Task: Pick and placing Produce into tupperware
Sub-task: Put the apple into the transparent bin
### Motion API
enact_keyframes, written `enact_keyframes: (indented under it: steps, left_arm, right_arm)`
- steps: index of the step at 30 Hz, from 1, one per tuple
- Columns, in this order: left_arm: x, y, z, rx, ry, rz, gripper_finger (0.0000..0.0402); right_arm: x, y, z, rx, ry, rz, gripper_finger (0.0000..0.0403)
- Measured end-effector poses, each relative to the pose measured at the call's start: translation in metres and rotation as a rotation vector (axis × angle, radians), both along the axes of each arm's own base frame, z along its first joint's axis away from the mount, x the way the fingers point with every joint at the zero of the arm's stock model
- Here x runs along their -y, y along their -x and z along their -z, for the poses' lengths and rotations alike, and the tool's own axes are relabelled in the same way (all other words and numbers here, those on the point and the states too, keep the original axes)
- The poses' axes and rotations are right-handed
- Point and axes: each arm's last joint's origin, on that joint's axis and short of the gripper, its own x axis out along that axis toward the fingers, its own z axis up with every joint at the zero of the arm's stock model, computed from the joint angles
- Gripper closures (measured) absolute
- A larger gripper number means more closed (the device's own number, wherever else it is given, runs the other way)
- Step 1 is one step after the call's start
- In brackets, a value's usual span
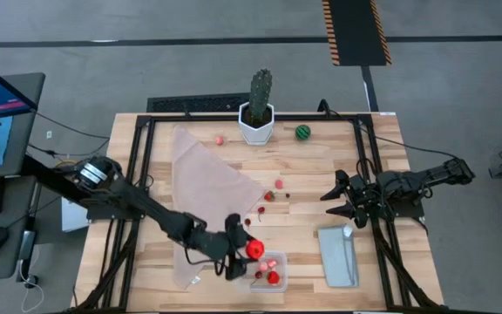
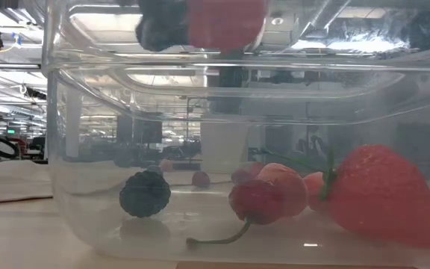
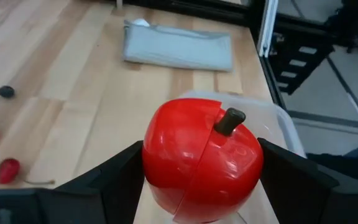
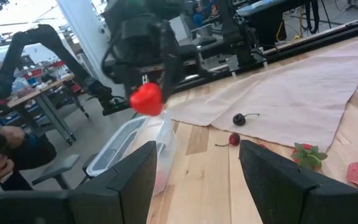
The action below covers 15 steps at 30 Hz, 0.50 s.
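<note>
My left gripper reaches in from the table's left and is shut on a red toy apple with a dark stem, over the far left corner of the clear tupperware. In the tub lie a strawberry, a cherry, a pink piece and a dark berry. More produce rests on the table: a strawberry, a pink piece, cherries and a green ball. My right gripper waits open at the right. My left gripper pinches the apple's two opposite sides between its two fingers. The fingers slant down from the table's left side. The apple hangs clear above the tub's rim, its stem tilted upward.
A beige cloth covers the table's left middle. The folded grey cloth lies right of the tub. A cactus in a white pot stands at the far edge. Dark frame rails run along both table sides.
</note>
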Motion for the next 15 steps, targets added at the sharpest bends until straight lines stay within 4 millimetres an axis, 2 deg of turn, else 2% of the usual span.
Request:
enact_keyframes:
  steps: [7,15]
  left_arm:
    - [0.033,0.001,0.002,0.020,-0.011,-0.002,0.0132]
    - [0.036,-0.001,0.034,-0.076,-0.016,-0.077,0.0128]
  right_arm:
    - [0.000,0.000,0.000,0.003,-0.001,0.000,0.0148]
    - [0.000,0.000,0.000,0.002,-0.001,0.000,0.0148]
